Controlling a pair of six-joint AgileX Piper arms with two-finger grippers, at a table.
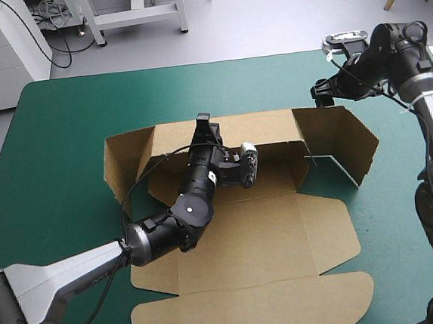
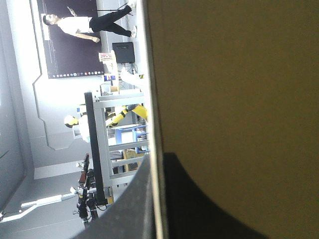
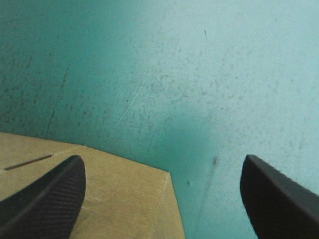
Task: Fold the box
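With the left gripper [image 1: 204, 123], pinches tight the top edge of the box's [image 1: 239, 243] raised back wall at 12 o'clock, probably to keep it standing. With the right gripper [image 1: 324, 96], spread wide, hovers over the teal-green cover [image 1: 56, 146] off the 2 o'clock corner, likely ready for the angled side wing [image 1: 344, 143]. Sits mid-table, lid flat toward 6 o'clock.

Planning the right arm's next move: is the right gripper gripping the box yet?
No: the right gripper stands open over the teal-green cover, with a corner of the box near one finger.
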